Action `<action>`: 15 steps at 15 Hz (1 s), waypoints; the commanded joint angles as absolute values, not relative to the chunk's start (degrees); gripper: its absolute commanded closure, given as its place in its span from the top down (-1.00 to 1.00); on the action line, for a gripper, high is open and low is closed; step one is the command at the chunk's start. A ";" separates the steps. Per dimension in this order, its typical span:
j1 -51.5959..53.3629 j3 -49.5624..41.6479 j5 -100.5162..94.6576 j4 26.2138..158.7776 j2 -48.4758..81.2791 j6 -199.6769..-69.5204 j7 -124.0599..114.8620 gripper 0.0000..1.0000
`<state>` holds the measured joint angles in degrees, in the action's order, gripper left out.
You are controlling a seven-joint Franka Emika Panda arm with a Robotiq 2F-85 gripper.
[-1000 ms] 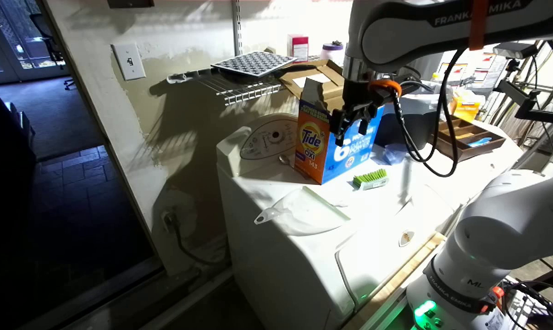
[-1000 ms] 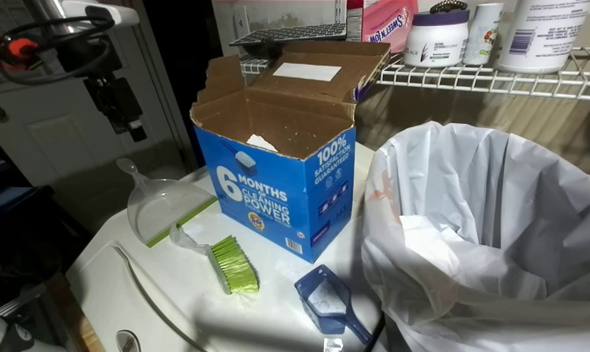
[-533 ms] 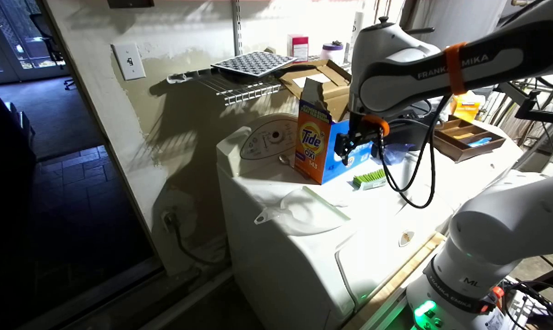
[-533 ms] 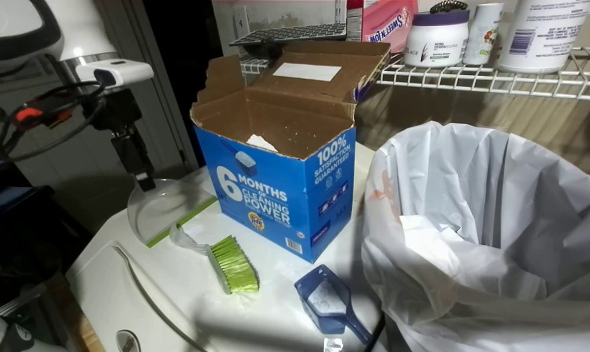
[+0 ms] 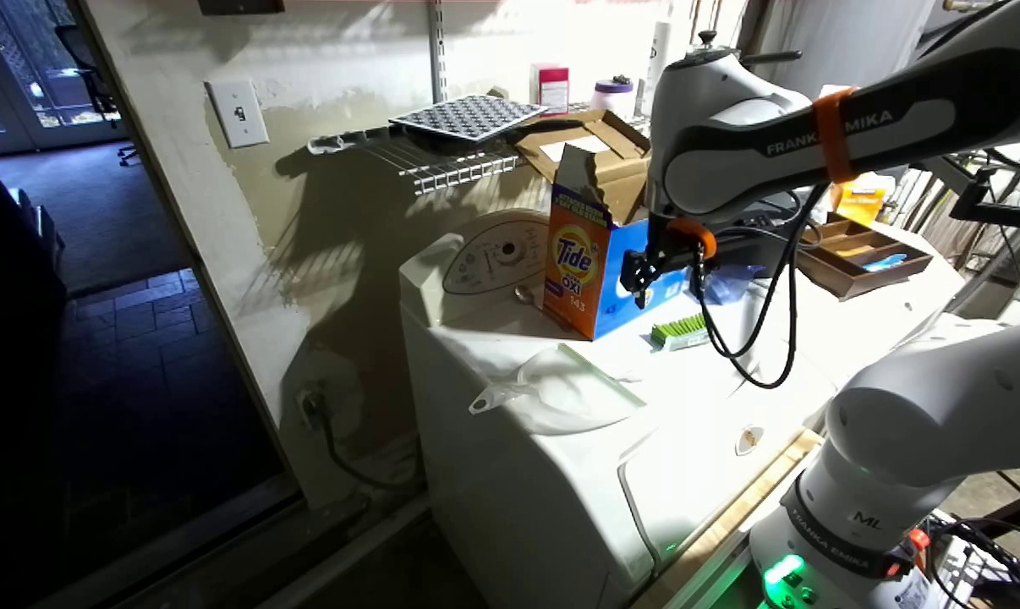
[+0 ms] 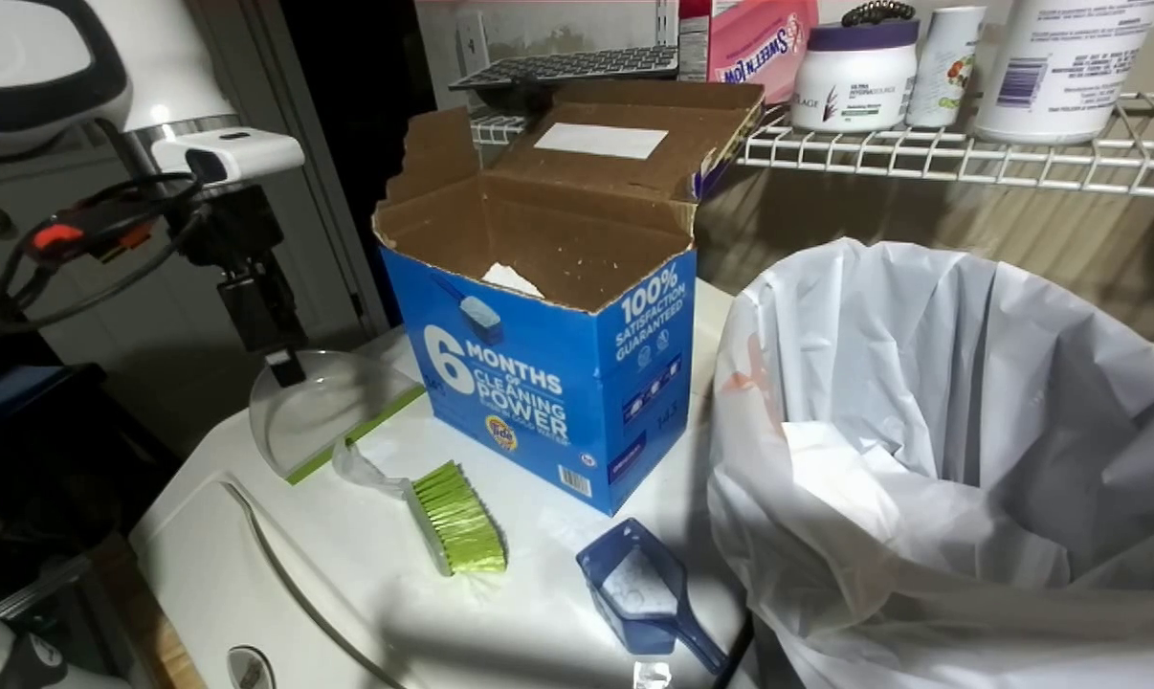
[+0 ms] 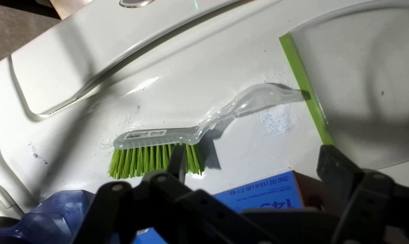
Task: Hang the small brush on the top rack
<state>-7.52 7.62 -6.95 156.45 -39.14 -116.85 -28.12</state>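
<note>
beneath everything stands a white washing machine (image 5: pixel 683 389), its glossy top likely giving loose things little to brace against. over it hangs the gripper (image 7: pixel 253 156), fingers (image 7: pixel 338 167) wide apart, holding nothing. just ahead of them in the wrist view, the small brush (image 7: pixel 187 135) lies on its side on that top, unheld. closing from this angle would likely run nearly along the clear handle (image 7: pixel 258 98) rather than across it, shoving the brush away unless the wrist turns first. the handle's tip overlaps the green edge (image 7: pixel 302 74) of the dustpan (image 7: pixel 353 84); whether it rests on it, i can't tell. a descent there could catch a finger on the pan and drag both. near the bristles (image 7: pixel 147 162) stands the tide box (image 6: pixel 539 354), its flap (image 6: pixel 606 177) raised in front of part of the wire rack (image 6: pixel 921 176), presumably the target; a low swing upward might topple the box. on the rack, the purple-lidded jar (image 6: pixel 853 86) could be nudged off. i make out no hanging hole in the handle, so the brush may well slip from the wires.
</note>
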 commanded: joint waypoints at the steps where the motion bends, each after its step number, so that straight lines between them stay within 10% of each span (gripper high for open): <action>1: -11.72 8.83 -9.80 157.56 -36.49 -121.55 -34.30 1.00; 15: -13.37 4.91 -9.10 157.70 -21.18 -128.05 -49.54 1.00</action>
